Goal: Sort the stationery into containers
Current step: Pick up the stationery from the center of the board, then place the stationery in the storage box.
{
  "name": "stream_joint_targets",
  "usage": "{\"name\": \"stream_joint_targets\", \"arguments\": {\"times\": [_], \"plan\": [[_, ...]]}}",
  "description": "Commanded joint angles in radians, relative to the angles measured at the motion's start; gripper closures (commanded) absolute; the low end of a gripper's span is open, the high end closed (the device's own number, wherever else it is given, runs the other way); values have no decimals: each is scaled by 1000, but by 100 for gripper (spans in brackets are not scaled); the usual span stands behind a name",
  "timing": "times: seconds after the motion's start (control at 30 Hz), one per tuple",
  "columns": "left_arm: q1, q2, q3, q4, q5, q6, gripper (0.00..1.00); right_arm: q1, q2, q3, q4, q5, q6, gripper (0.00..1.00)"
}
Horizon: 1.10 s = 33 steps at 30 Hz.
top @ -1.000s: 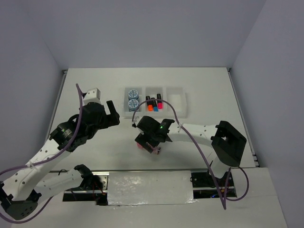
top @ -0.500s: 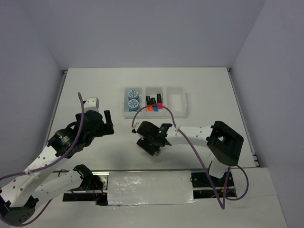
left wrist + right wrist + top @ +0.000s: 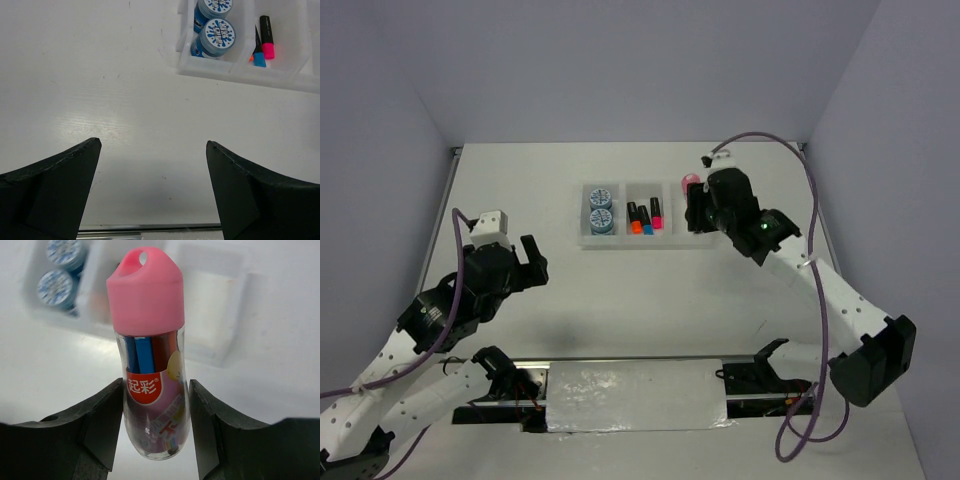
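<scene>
Risk: right gripper (image 3: 155, 386) pinches pink-capped tube (image 3: 148, 320) above right-end compartment of tray (image 3: 620, 242); released off-centre, it could clip the wall and roll out. Left gripper (image 3: 152, 146) gapes empty.

- Top view: bright, even light from above; faint, soft shadows on the table (image 3: 620, 290).
- Left wrist view: sharp, with a pale glare patch on the table and shade near the bottom.
- Right wrist view: the bottle (image 3: 150, 365) is sharp; the tray (image 3: 210, 300) behind it is blurred and washed out.
</scene>
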Motion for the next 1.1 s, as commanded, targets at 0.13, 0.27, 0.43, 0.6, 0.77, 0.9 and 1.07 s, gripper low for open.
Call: {"name": "stream_joint_targets", "arguments": {"times": [0.13,0.27,0.43,0.6,0.77,0.9,1.07], "plan": [[8,33,-3,26,-13,5,1,-159,258,274,-83,142,-33,100],[6,35,-3,24,-13,5,1,-204,426,344,-100,117,-6,100],[6,9,-9,39,2,18,1,-204,533,348,-39,120,17,100],[6,12,-11,53,27,38,1,-204,596,347,-2,117,34,98],[8,35,-8,64,56,61,1,-204,621,347,44,104,44,91],[8,44,-4,66,59,65,1,-207,650,357,59,113,33,81],[9,41,-4,72,71,74,1,-211,700,373,61,110,24,74]]}}
